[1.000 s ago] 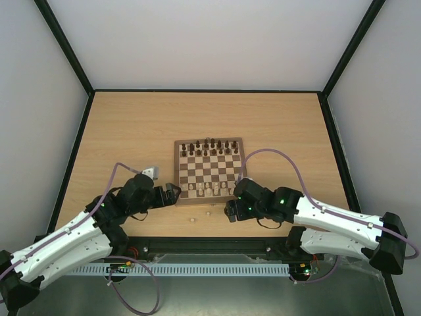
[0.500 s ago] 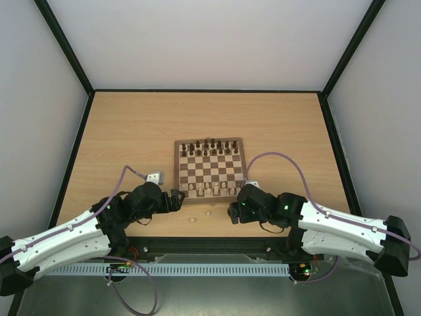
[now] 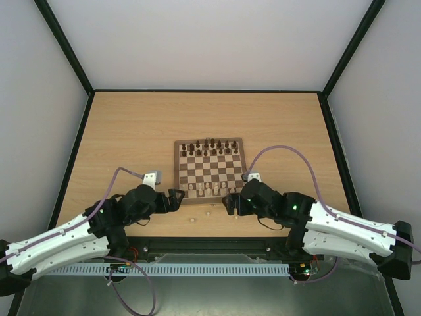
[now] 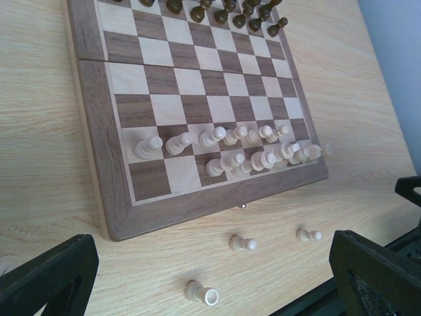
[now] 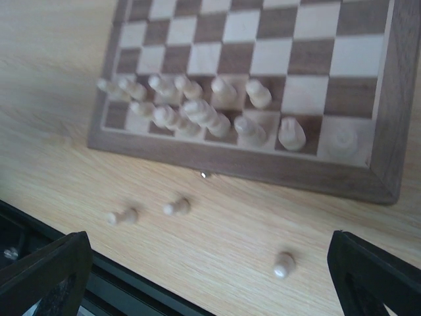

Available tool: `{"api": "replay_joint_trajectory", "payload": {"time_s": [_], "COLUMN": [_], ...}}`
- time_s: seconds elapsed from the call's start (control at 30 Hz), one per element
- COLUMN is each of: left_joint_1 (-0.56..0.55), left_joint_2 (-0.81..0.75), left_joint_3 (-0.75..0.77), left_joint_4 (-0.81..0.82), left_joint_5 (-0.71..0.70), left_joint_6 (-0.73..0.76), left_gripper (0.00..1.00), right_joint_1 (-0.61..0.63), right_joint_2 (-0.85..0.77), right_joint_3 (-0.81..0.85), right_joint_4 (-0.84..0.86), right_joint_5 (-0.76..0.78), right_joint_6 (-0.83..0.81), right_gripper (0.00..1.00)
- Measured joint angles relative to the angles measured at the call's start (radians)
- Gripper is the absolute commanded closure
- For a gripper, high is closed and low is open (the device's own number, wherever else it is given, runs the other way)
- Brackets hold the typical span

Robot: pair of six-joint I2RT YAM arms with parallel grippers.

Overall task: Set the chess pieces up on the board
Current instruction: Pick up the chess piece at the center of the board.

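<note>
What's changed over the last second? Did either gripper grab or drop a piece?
The right gripper edged forward toward the board's near edge, jaws open and empty. The left gripper drifted slightly right as its arm swung lower, also open. Nothing was taken or released. The pieces on the board and the loose pale pieces on the table stayed put.

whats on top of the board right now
Dark pieces stand in two rows at the far edge of the board, pale pieces crowd its near two rows; the middle squares are bare. Pale ones overlap, hiding some squares beneath, so their count is unclear.
</note>
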Motion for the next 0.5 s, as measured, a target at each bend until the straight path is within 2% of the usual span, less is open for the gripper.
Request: {"api": "replay_joint_trajectory", "payload": {"time_s": [0.17,0.5], "left_joint_1": [-0.007,-0.011], "left_joint_2": [-0.011,-0.068], "left_joint_3": [-0.004,-0.036], "left_joint_4": [0.008,0.020], "left_joint_5": [-0.004,-0.006], "left_joint_6": [0.008,0.028], "left_gripper": [0.01,0.01], "right_joint_1": [0.000,0.000], "right_joint_2": [-0.002,-0.002], "right_joint_3": [0.066,0.075], "right_joint_4": [0.007,0.058], "right_joint_5": [0.045,0.085], "right_joint_6": [0.002,-0.034], "right_gripper": [0.01,0.01]}}
